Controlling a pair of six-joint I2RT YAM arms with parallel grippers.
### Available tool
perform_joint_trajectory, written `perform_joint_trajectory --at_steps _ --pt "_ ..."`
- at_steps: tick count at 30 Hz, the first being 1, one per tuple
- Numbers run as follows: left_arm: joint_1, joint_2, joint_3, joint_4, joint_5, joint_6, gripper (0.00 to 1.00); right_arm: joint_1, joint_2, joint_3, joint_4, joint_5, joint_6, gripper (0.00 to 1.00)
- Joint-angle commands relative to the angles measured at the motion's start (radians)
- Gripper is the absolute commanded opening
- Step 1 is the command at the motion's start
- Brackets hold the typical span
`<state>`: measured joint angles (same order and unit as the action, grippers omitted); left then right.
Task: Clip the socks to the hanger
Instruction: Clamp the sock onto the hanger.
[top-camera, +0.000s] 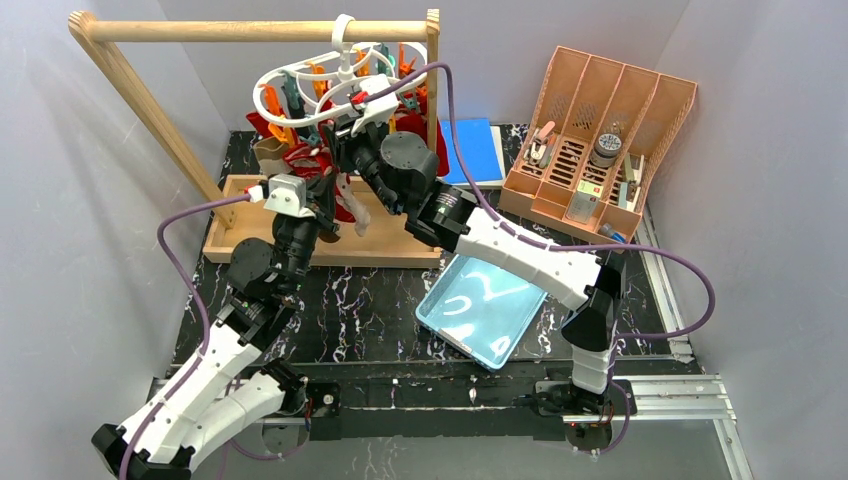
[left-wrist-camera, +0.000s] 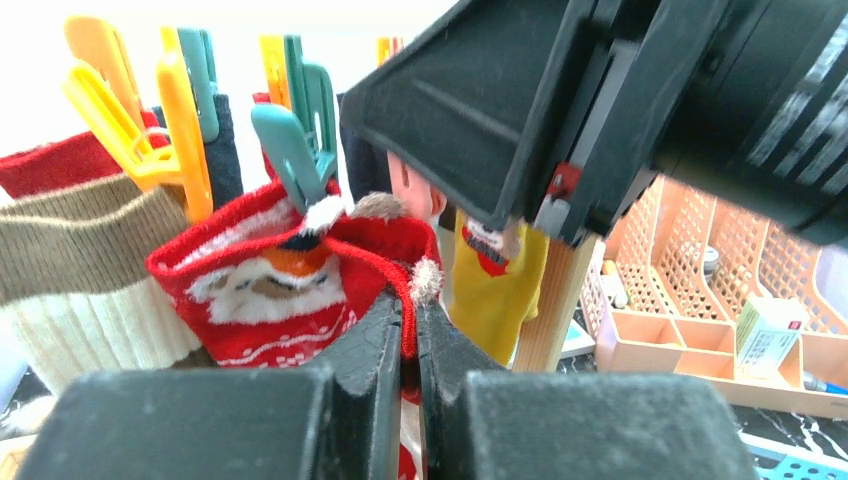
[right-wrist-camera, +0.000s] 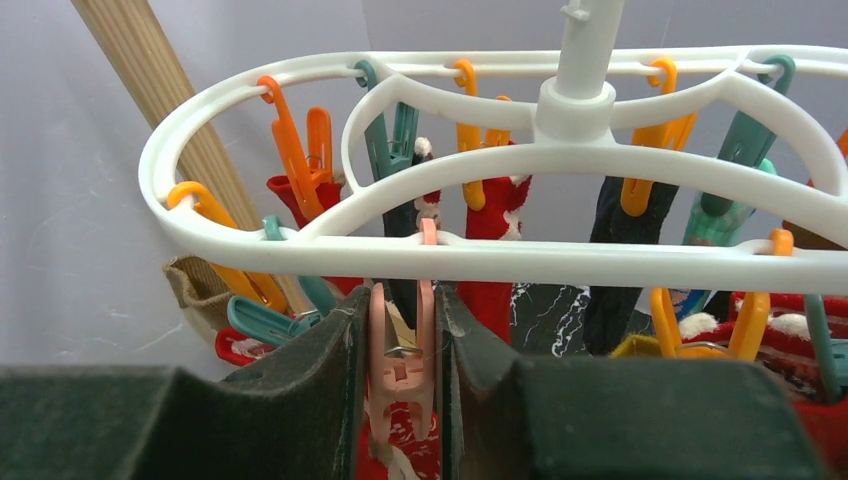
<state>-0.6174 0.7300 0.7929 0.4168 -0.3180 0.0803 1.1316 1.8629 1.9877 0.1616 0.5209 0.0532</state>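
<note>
my left gripper (left-wrist-camera: 410, 318) is pinched together on the cuff edge of the red sock (left-wrist-camera: 270, 300), the one with a bearded face on it, holding it up among the clips under the hanger (right-wrist-camera: 500, 262). my right gripper (right-wrist-camera: 402, 305) is clamped on a pink clip (right-wrist-camera: 401, 375) dangling from the near side of the white ring, one finger on each side. the hanger hangs from the wooden rail (top-camera: 260, 30) at the far left of the table. other socks (right-wrist-camera: 610, 260) are clipped around it.
</note>
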Motion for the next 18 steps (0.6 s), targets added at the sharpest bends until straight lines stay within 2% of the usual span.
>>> perform_joint_trajectory --at_steps 1,18 --pt "-0.001 -0.015 -0.032 0.053 -0.01 0.042 0.0 -0.004 -0.055 -0.006 0.023 0.009 0.001 0.01" --pt "0.0 0.009 -0.032 0.142 0.052 0.053 0.0 -0.004 -0.068 -0.023 0.018 -0.006 0.018 0.01"
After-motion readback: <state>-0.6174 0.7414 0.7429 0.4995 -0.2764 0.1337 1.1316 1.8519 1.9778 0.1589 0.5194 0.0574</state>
